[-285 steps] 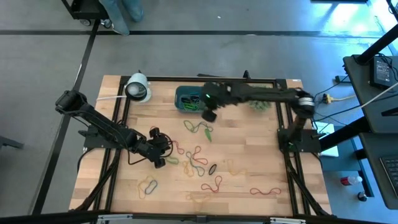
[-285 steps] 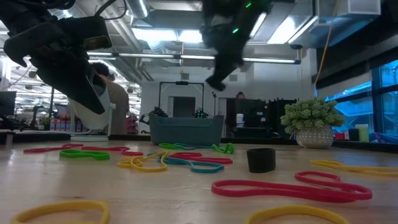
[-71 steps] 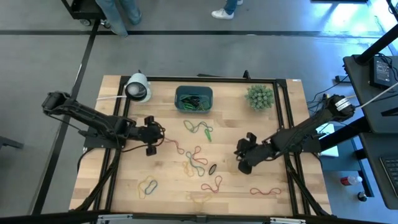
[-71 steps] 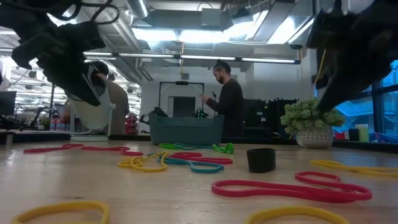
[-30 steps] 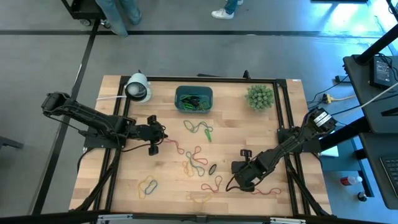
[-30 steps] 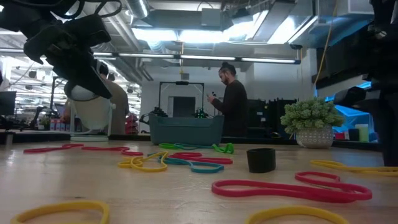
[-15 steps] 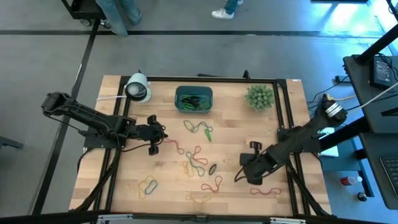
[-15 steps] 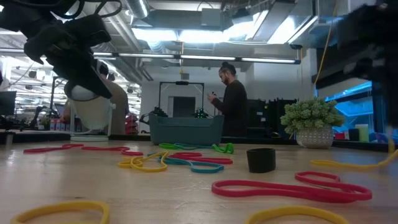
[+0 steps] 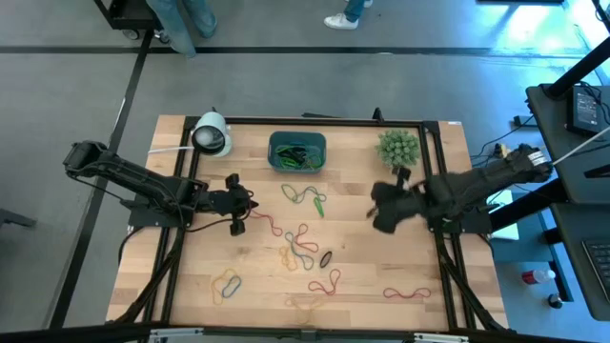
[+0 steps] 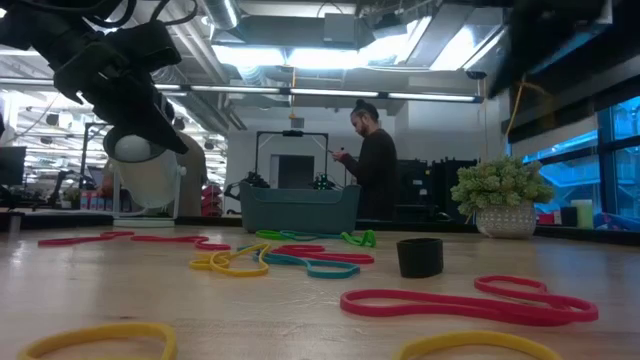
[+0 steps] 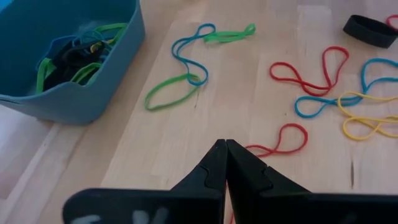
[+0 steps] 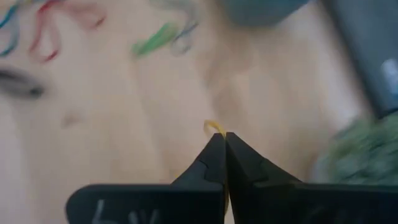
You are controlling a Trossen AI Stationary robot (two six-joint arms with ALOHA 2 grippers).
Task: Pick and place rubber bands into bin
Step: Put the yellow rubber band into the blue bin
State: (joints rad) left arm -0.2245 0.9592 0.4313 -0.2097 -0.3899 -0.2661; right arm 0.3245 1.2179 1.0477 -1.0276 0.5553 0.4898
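The right gripper [image 12: 225, 138] is up in the air over the right side of the wooden table [image 9: 381, 272], near the spiky green plant [image 9: 398, 148]. Its two fingers are pressed tight together, and a tiny bit of a yellow rubber band [image 12: 214, 127] sticks out from between the tips, so it is pinching that band. The left gripper [image 11: 225, 146] hangs over the left side of the table, just above a red rubber band [image 11: 283, 138]. Its fingers are pressed together too, and nothing is between them. The teal-blue bin [image 9: 296, 151] sits at the far middle of the table, between a white cylinder [image 9: 211, 134] and the plant. Some green bands [image 11: 74, 59] and dark ones already lie inside it. Many more rubber bands [image 9: 303, 243] lie spread on the wood in the middle and at the near side, red, yellow, blue and green. A green and blue twisted band [image 11: 186, 68] lies just beside the bin. A small black ring [image 10: 420, 256] sits among the loose bands. In the room behind the table a person [image 10: 368, 165] in dark clothes stands and looks down at something held in the hands.
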